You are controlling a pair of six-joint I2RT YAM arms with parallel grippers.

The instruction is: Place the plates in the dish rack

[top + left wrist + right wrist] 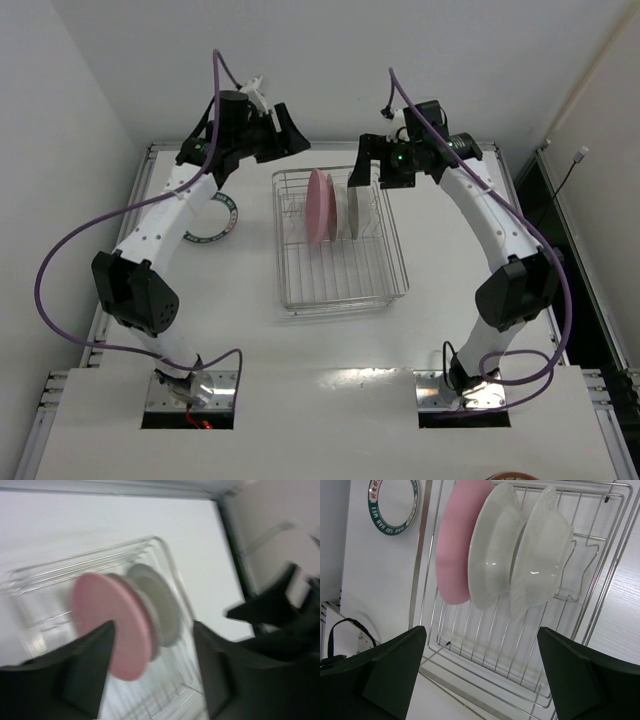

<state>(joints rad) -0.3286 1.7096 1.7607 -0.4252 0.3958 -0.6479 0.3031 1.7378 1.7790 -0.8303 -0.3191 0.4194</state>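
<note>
The pink plate (454,545) is plain. The whitish plates (495,555) are glossy and unpatterned. The fourth plate (392,502) is white with a dark teal, lettered rim. The rack (345,275) is silver, the table (330,350) white.

Pink plate (318,205) and two whitish plates (354,210) stand upright at the far end of the dish rack (342,272). Patterned-rim plate (226,228) lies flat on the table (300,350) left of it, partly under the left arm (165,220).

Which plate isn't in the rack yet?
The dark-rimmed plate, flat on the table; the pink one and both whitish ones stand in the dish rack.
</note>
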